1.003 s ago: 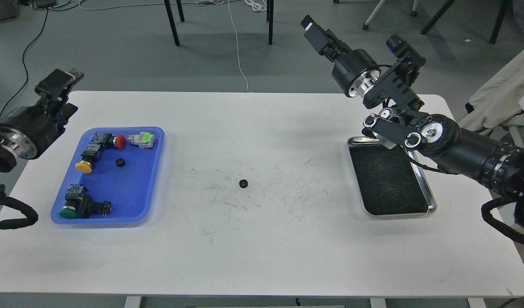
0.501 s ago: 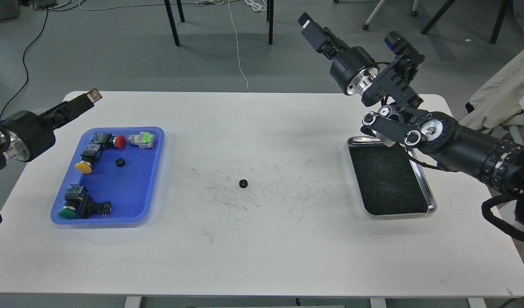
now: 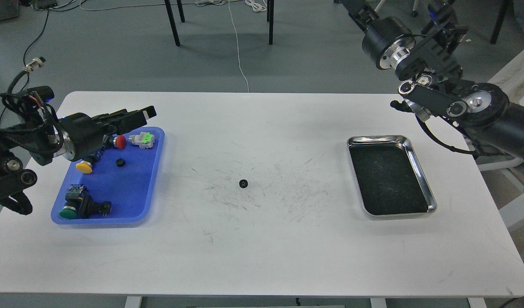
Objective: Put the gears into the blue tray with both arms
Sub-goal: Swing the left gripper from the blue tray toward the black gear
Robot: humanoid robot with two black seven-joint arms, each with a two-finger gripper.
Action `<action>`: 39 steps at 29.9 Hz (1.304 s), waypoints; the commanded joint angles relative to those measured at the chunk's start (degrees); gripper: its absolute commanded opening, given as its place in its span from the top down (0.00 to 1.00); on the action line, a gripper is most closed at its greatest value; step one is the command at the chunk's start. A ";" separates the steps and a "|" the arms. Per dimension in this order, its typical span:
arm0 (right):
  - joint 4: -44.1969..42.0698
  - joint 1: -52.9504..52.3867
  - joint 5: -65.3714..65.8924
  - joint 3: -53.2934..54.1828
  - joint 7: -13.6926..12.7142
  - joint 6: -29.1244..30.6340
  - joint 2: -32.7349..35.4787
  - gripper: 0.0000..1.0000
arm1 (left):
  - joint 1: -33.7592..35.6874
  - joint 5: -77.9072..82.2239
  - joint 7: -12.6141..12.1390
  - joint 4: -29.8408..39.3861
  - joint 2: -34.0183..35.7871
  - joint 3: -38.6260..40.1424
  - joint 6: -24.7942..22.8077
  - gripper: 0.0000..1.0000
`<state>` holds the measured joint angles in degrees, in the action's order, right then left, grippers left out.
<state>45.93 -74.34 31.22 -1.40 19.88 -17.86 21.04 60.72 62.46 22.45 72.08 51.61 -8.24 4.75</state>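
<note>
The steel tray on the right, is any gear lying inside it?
No, the steel tray holds nothing; one gear lies on the white table and another gear in the blue tray.

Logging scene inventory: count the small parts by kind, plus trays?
Gears: 2, one in the blue tray at, one on the table at
Push-button switches: 4, all in the blue tray (red, yellow, green, light green)
Trays: 2, blue and steel
Total: 8

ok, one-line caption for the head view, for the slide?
One gear in the blue tray, one gear mid-table; left gripper above the tray's far edge, steel tray at right.
</note>
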 commanded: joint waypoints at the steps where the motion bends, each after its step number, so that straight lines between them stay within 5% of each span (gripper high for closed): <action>1: 0.13 -0.54 -3.88 0.08 -0.28 0.90 1.20 0.12 | 1.24 7.38 2.42 0.08 -3.00 -4.93 1.05 0.02; 15: -0.14 -1.24 -4.15 -0.10 -0.28 0.99 2.08 0.12 | 4.31 25.52 2.60 -1.32 -14.16 -14.17 5.54 0.11; 23: -0.31 -1.07 -4.15 -0.10 -0.28 0.99 2.43 0.11 | 6.25 26.57 2.95 -7.12 -22.95 -18.82 6.76 0.18; 26: -0.23 -1.07 -4.15 -0.10 -0.28 0.99 2.95 0.12 | 7.83 27.63 5.55 -8.26 -26.29 -20.67 8.61 0.20; 39: 0.13 -0.80 -4.15 -0.19 -0.20 0.99 4.54 0.12 | 7.40 27.45 5.55 -20.48 -36.05 -23.05 10.02 0.26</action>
<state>45.97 -75.19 27.07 -1.59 19.65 -16.87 25.27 68.47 90.04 28.01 53.48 16.96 -31.03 14.65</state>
